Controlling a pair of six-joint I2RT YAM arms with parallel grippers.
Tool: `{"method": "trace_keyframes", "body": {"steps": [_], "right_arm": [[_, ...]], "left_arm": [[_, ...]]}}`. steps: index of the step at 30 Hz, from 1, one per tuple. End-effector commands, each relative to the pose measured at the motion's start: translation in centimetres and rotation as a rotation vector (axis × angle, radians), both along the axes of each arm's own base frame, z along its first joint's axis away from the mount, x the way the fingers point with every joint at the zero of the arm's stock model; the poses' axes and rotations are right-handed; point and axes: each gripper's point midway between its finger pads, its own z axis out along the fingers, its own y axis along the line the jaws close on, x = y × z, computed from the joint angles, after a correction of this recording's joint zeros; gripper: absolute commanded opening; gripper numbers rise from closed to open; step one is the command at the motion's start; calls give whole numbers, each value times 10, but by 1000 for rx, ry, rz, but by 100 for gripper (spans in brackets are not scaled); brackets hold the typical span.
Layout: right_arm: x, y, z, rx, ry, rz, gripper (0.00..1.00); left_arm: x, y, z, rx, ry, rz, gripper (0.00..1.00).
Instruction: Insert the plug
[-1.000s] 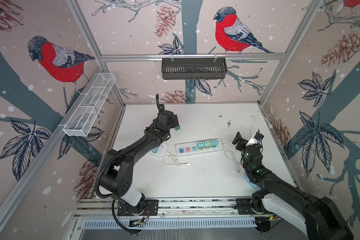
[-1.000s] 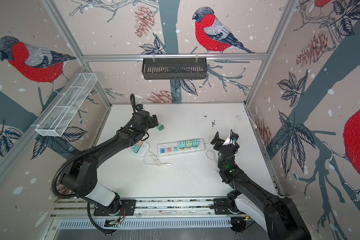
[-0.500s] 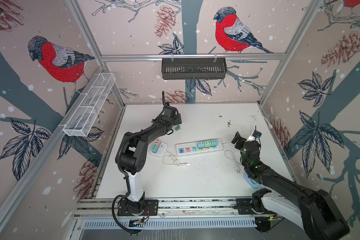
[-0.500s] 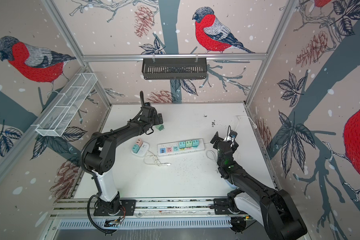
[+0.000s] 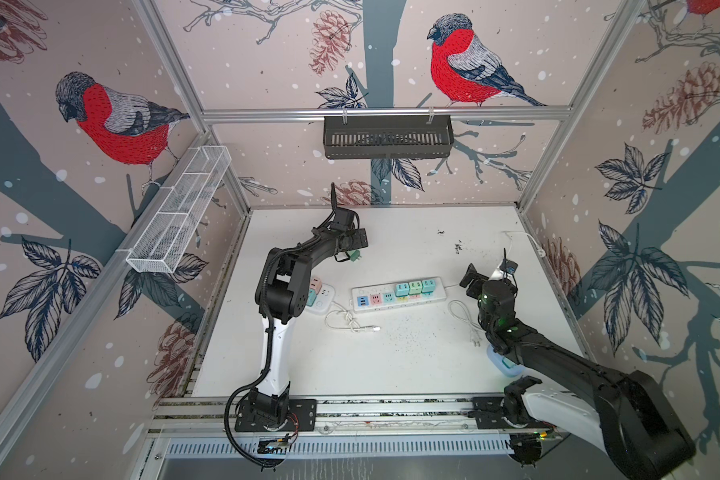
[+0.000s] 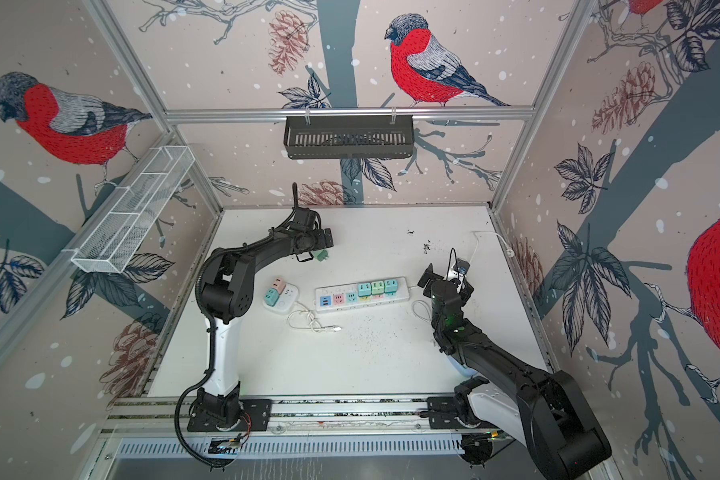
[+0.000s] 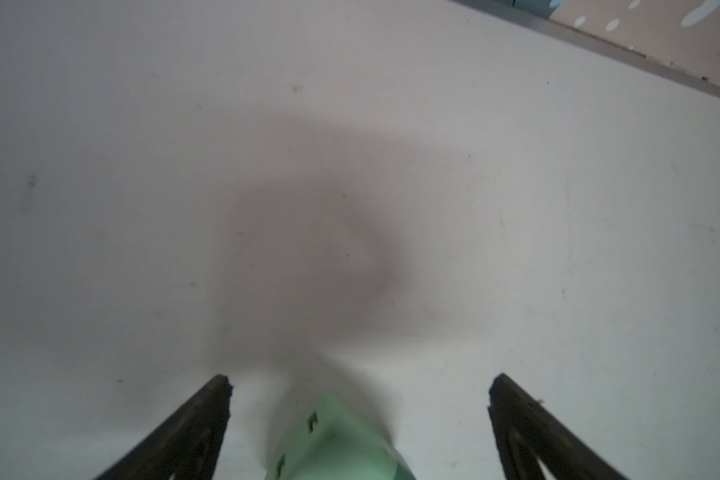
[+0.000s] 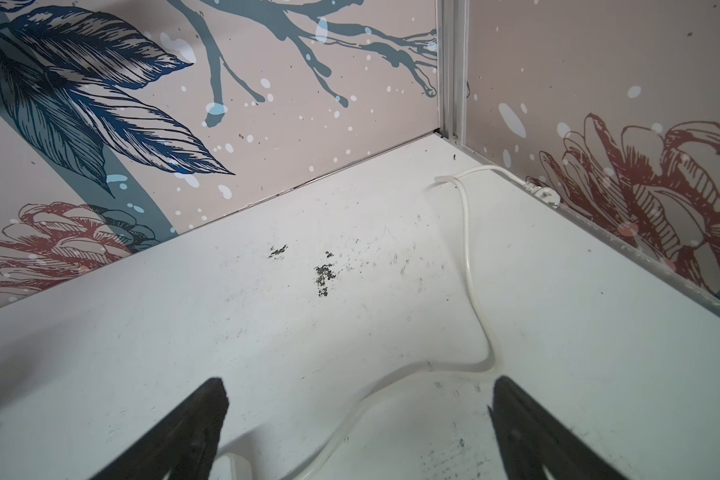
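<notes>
Both top views are looking down from high at the front, sharing the whole white tabletop (image 5: pixel 391 365). The left wrist camera is hanging close over it; the right one is facing the far right corner (image 8: pixel 441 137).

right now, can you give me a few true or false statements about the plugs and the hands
The left hand is clamped on the small green plastic plug. False: its jaws stand open, the plug lying between them.
Three greenish cube adapters sit in the long white power strip. True.
The right hand is open. True.
The black slotted metal basket hangs on the left wall. False: it hangs from the rear aluminium rail.
</notes>
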Motion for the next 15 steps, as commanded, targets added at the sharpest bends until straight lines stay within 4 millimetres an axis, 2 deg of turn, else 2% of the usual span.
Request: {"method": "trace_keyframes", "body": {"steps": [1,4,15], "right_arm": [[2,-2,4,-12,-7,-22,100],[3,-2,3,-15,-2,-24,100],[3,0,3,-33,5,-36,99]], "left_arm": [[-14,-14,-4,-89,62,-37,97],[-18,-26,-5,-139,79,-86,97],[-27,-42,4,-194,79,-191,97]]}}
